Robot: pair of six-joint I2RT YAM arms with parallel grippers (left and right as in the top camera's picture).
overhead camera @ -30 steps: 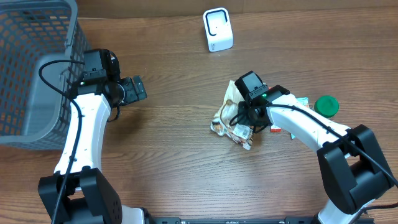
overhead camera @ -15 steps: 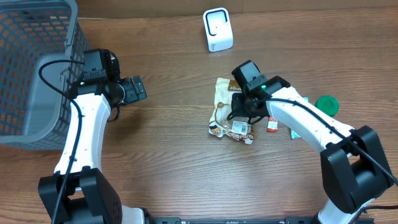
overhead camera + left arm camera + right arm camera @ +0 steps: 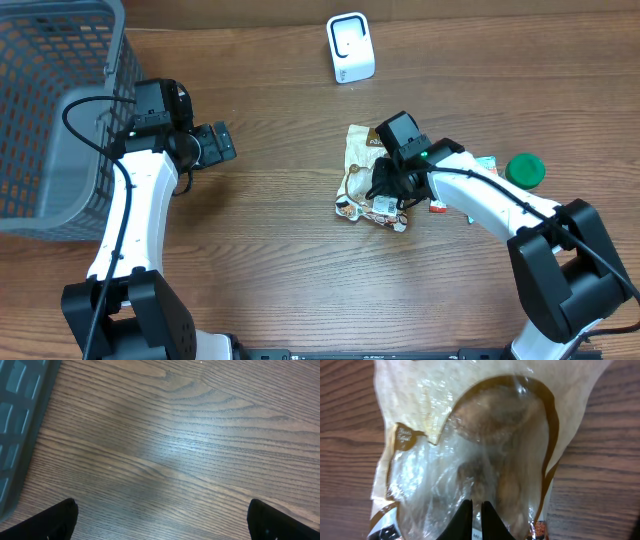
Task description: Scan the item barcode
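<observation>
The right jaws are pressed nearly together, their two dark fingertips [image 3: 465, 521] over the clear film of a snack bag [image 3: 485, 435] at its lower middle. The bag is see-through with a cream and tan printed border, and brown lumps of food show through the film. From above, the bag [image 3: 358, 150] lies crumpled at the middle of the wooden surface [image 3: 300, 270], just under the right arm's wrist. A white label [image 3: 384, 208] sits at its near end, its print too small to read. Just beside the right arm lie a small red packet [image 3: 441, 207] and a pale teal packet [image 3: 485, 162], with a round green lid [image 3: 525, 170] past them. A white scanner [image 3: 350, 47] stands near the far edge, well apart from the bag.

The left jaws are spread wide, their black fingertips [image 3: 57, 520] at the lower corners of the wrist view over bare wood, holding nothing. The grey mesh basket [image 3: 60, 110] stands just beside that arm, its wall [image 3: 20, 435] at the left edge of the wrist view.
</observation>
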